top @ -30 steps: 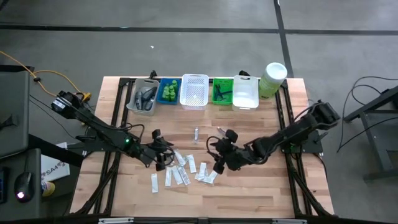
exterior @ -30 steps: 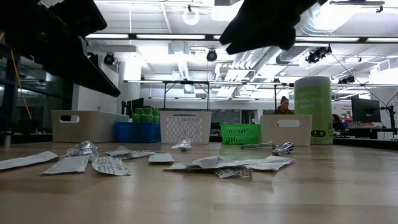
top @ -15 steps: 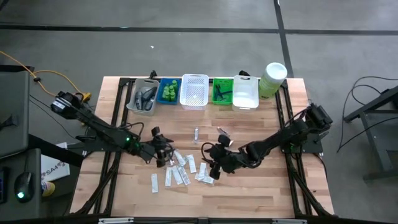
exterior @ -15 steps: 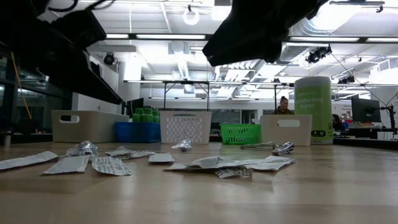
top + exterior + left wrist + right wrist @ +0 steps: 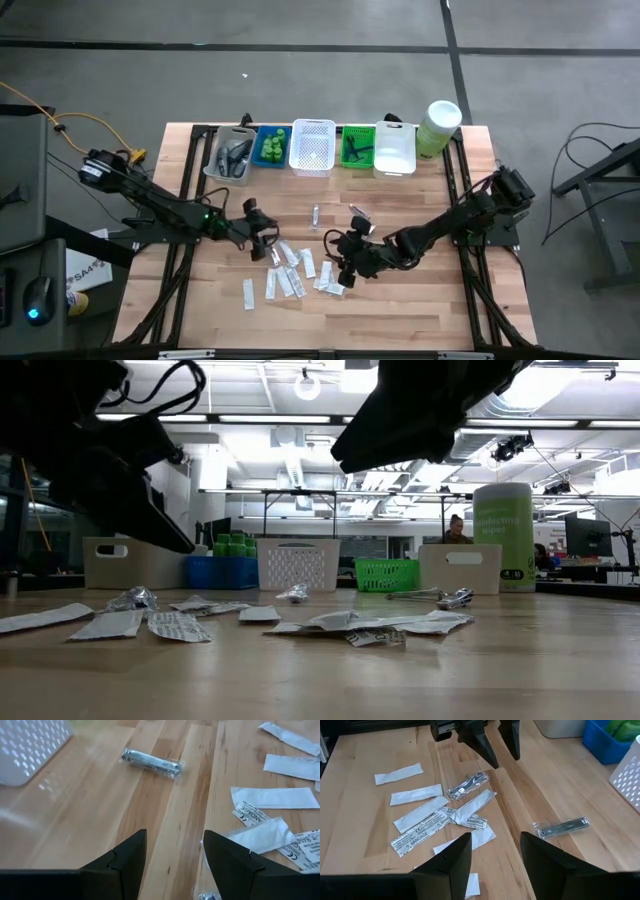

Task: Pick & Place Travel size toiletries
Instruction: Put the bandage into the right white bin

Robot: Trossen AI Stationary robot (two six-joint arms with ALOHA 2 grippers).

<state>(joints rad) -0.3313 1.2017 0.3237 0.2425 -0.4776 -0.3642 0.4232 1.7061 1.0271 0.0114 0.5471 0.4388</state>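
Observation:
Several flat white sachets (image 5: 292,272) lie strewn over the middle of the table, seen too in the low view (image 5: 370,623) and the right wrist view (image 5: 420,817). A small silvery wrapped tube (image 5: 314,215) lies flat beyond them toward the baskets (image 5: 152,761) (image 5: 562,826); another silvery packet (image 5: 467,784) lies among the sachets. My left gripper (image 5: 262,232) (image 5: 175,847) hovers open at the left edge of the sachets. My right gripper (image 5: 345,257) (image 5: 492,847) hovers open at their right edge. The two face each other.
Along the far edge stands a row of baskets: grey (image 5: 230,155), blue with green bottles (image 5: 270,147), white (image 5: 312,147), green (image 5: 357,147), white (image 5: 395,150). A pale-green canister (image 5: 440,125) stands at their right. Another thin wrapped item (image 5: 357,213) lies nearby.
My right gripper has moved toward the table's left, over the right edge of the sachets, and then held still. My left gripper has shifted a little toward the far side, and its arm shows lower in the low view. The toiletries have not moved.

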